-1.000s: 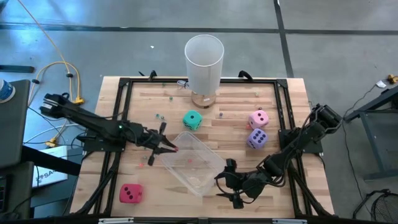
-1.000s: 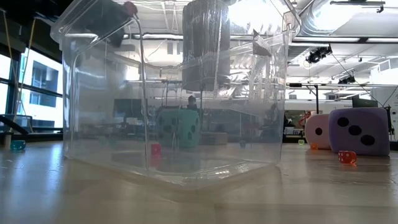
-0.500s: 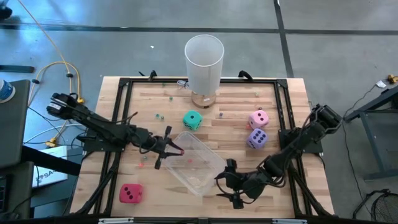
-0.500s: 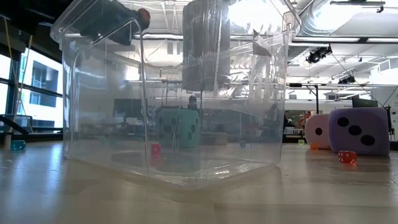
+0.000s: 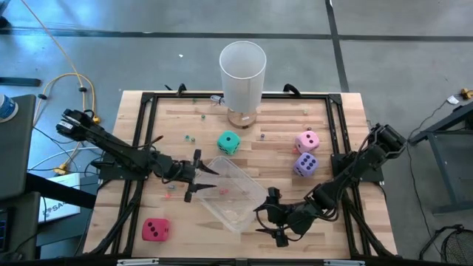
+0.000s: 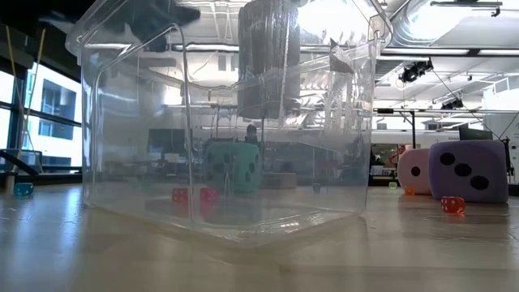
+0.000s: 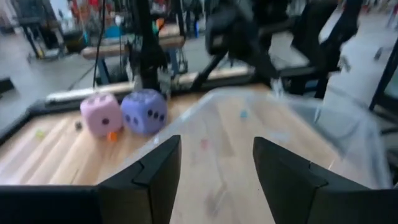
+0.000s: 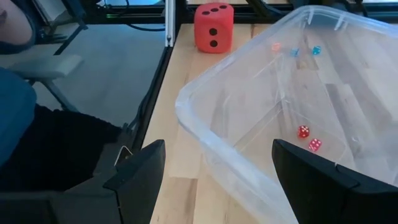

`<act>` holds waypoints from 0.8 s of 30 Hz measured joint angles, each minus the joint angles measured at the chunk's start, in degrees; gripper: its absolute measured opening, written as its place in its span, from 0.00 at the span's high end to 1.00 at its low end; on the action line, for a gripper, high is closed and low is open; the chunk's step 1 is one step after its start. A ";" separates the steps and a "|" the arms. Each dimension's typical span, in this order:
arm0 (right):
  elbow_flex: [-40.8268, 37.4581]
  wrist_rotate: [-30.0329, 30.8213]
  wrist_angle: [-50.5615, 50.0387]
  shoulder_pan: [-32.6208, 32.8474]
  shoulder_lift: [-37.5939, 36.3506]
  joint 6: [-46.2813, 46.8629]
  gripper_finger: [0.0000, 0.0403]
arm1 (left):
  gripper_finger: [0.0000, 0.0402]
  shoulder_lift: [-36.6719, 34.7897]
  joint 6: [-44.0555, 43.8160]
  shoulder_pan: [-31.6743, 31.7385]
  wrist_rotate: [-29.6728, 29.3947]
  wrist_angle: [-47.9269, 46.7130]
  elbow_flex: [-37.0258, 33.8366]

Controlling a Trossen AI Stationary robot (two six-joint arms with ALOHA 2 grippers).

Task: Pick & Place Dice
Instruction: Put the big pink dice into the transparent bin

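Observation:
Four foam dice rest on the table. In the high view the teal die [image 5: 228, 142] sits past the clear container [image 5: 230, 192], the pink die [image 5: 307, 140] and purple die [image 5: 306, 165] to its right, and the red die [image 5: 155, 230] near the front left. My left gripper [image 5: 194, 176] is open over the container's left rim; its wrist view looks across the container [image 7: 273, 137] at the pink die [image 7: 102, 115] and purple die [image 7: 144, 111]. My right gripper [image 5: 275, 219] is open beside the container's near right corner [image 8: 186, 106]. Two tiny red cubes [image 6: 180, 195] lie inside.
A tall white cup [image 5: 242, 70] stands at the table's far edge. Tiny coloured beads [image 5: 188, 137] lie scattered on the wood, and one orange cube [image 6: 452, 204] sits by the purple die. A black frame [image 5: 148, 100] rims the table. Bare wood lies around the red die [image 8: 213, 26].
My left gripper moved slightly right over the container's left rim, then opened. The tiny red cube seen at its fingertips has dropped into the container and lies beside the one that was there. The right arm and the foam dice kept still.

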 joint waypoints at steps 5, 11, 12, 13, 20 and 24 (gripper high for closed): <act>0.00 0.07 -0.16 -1.24 0.01 -4.27 0.29 | 0.51 -1.04 4.06 -5.59 -1.15 4.33 0.00; -0.11 3.66 -3.67 -2.97 -2.81 -12.13 0.29 | 0.52 -1.70 14.29 -18.95 -28.10 3.99 1.09; -0.11 5.23 -4.65 -2.97 -3.88 -12.33 0.29 | 0.52 -1.70 15.45 -21.53 -33.26 4.02 1.88; -0.10 7.01 -6.09 -2.90 -5.11 -12.44 0.29 | 0.52 -1.70 16.31 -23.96 -38.84 4.03 2.93; -0.09 20.46 -15.30 -0.55 -12.49 -7.70 0.29 | 0.52 -1.76 13.00 -33.49 -62.58 4.22 7.11; -0.09 24.46 -19.82 0.31 -16.79 -0.11 0.29 | 0.52 -1.73 5.46 -36.88 -69.34 4.10 7.13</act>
